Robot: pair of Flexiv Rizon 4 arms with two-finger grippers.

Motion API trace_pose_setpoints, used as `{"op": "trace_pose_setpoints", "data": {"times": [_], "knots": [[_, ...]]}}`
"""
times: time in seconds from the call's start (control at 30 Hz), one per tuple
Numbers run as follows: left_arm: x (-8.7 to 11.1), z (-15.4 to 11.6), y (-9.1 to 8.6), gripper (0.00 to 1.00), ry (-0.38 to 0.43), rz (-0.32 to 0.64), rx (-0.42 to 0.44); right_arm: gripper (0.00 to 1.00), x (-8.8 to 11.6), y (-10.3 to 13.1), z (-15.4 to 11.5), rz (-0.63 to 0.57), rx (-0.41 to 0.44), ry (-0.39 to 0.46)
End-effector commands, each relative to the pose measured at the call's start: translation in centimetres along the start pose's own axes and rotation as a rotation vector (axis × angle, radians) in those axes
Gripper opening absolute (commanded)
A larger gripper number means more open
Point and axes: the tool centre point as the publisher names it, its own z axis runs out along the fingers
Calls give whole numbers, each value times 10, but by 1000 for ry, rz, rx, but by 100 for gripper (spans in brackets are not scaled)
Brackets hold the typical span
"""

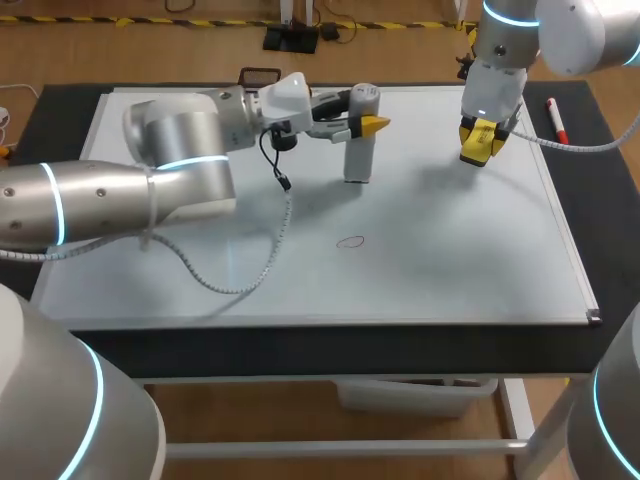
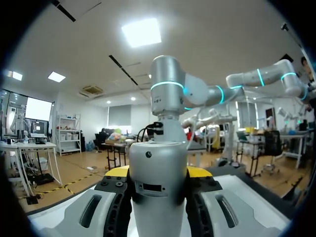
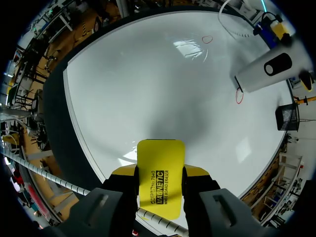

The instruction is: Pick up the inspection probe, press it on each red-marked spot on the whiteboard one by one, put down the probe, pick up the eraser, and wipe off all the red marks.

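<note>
Head view gives us the probe (image 1: 360,135) upright on the far middle of the board (image 1: 450,270), with our left gripper (image 1: 372,124) clamped on its upper part. Its foot meets the board, but the body hides that spot, so we cannot tell from here whether it sits on a mark.

In the left wrist view the probe (image 2: 158,187) fills the space between the fingers (image 2: 116,197), both of which press against it. Its lower end runs out of the picture.

From the right wrist view the probe (image 3: 269,69) stands well ahead of our right gripper (image 3: 160,170). A red mark (image 3: 239,96) lies just beside its foot; whether they touch is too small for us to judge. A second mark (image 3: 207,39) lies farther off, apart from the probe. Head view shows this second mark (image 1: 350,241) near the board's middle.

The right gripper's fingers are closed on the eraser (image 3: 159,158) from both sides. In head view the right gripper (image 1: 480,143) hangs over the board's far right part. There we can hardly tell the yellow eraser from the yellow tips.

A pen (image 1: 556,120) lies by the board's far right edge.
</note>
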Motion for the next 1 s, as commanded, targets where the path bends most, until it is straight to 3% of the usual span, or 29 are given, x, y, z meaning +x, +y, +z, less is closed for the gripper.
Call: {"op": "trace_pose_setpoints", "data": {"times": [0.03, 1.0], "knots": [[-5, 7, 4, 0, 0, 1, 9, 0, 0, -1, -1, -2, 1, 3], [-16, 7, 23, 0, 31, 24, 4, 0, 0, -1, -1, -2, 1, 3]]}}
